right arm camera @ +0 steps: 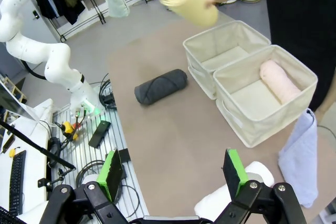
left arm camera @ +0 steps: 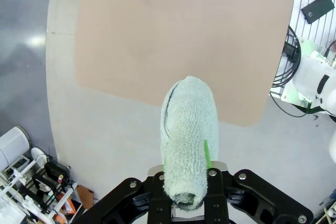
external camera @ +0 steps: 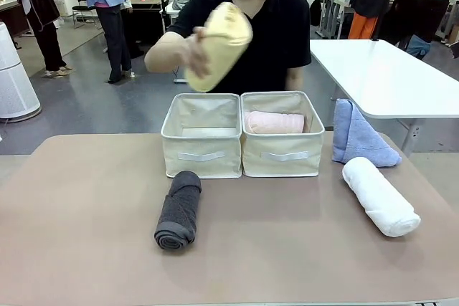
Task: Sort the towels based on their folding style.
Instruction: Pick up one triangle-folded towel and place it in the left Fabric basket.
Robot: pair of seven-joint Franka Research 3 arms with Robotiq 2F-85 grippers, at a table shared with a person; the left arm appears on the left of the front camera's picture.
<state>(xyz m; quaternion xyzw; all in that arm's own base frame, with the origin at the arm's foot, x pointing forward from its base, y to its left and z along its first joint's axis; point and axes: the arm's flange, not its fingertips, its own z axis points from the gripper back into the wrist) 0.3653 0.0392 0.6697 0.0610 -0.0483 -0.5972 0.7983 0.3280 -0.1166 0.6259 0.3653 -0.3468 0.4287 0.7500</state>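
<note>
Left to right. The left gripper [left arm camera: 186,178] is clamped on a light teal terry towel [left arm camera: 188,129], which juts out past its fingers, high off the table's left end and well apart from the bins. On the tan table [external camera: 86,249] a dark grey rolled terry towel [external camera: 178,211] lies just in front of the left cream fabric bin [external camera: 201,150], its long axis running near to far. That bin holds nothing visible. Above it the person's hand [external camera: 188,56] holds a pale yellow rolled towel [external camera: 221,44] in the air. The right cream fabric bin [external camera: 282,152], touching the first, contains a pink rolled towel [external camera: 274,122] lying crosswise. Just right of it stands a periwinkle blue towel folded to a triangle [external camera: 358,137], and nearer lies a white rolled towel [external camera: 380,196], its axis slanting from far-left to near-right. The right gripper [right arm camera: 172,174], jaws wide and empty, hovers high above this white roll [right arm camera: 226,198], so it is probably the right arm's next pick. Count: six towels (four rolls, two folded), two bins, one towel binned.
</note>
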